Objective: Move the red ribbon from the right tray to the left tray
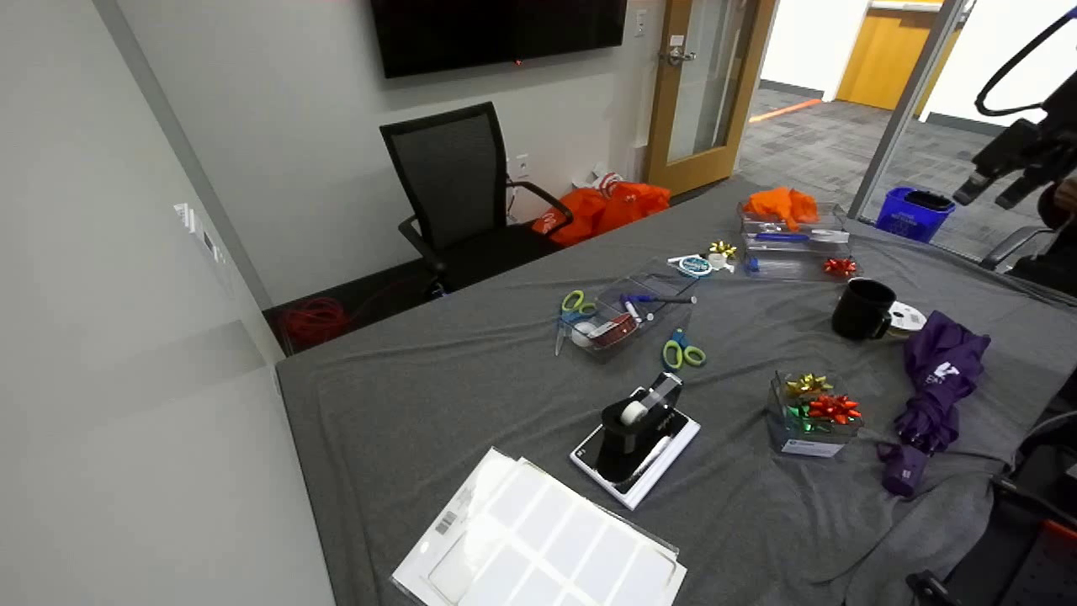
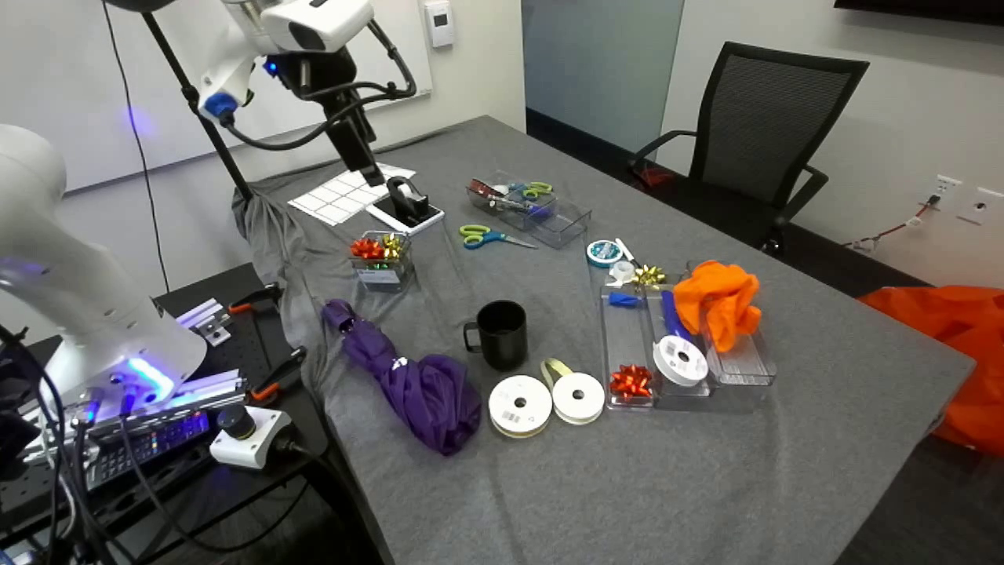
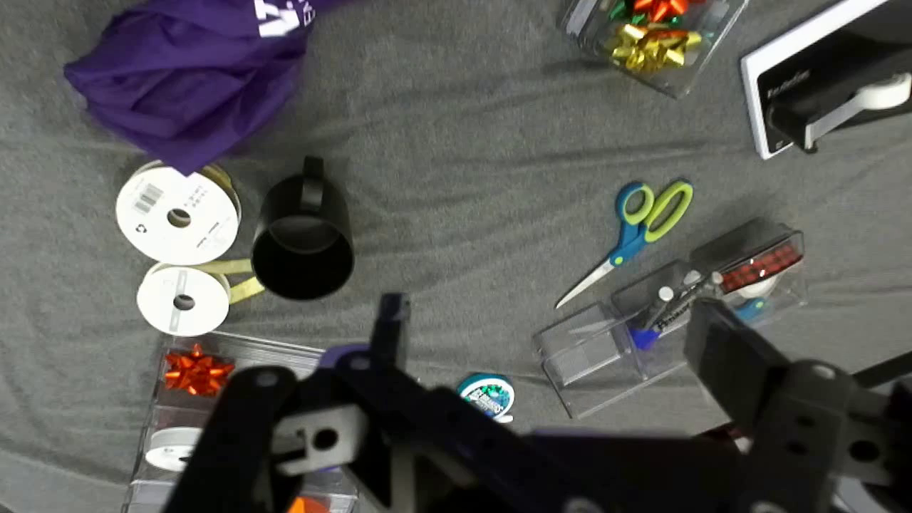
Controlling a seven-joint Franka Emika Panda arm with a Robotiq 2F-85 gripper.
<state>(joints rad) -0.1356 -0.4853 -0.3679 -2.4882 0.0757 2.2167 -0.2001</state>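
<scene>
- One big grey tablecloth [image 2: 784,486], pretty rumpled, is the whole work surface, with a black mesh chair [image 1: 454,177] just beside it.
- Behind the chair: a pale wall [image 1: 294,101] with a dark screen [image 1: 505,34], and orange bags [image 1: 602,215] on the floor.
- The red ribbon [image 2: 631,382], a shiny little bow, sits in the right tray [image 2: 627,337], same long slot as some small blue bit [image 2: 623,300].
- The gripper [image 3: 548,311] hangs well above the cloth, fingers spread wide, easiest to see in the wrist view.
- In an exterior view you get a wood-framed glass door [image 1: 660,101], hallway carpet [image 1: 799,135] and a blue bin [image 1: 911,219].
- In an exterior view you get the white robot arm [image 2: 86,267] down to its base, plus a whiteboard [image 2: 70,102].
- Wrist view shows plaid on the red roll [image 3: 760,268] in one tray [image 2: 566,227], but the gripper blocks part of the other tray.
- It also crops the purple umbrella [image 2: 420,392]; both exterior views have it end to end.
</scene>
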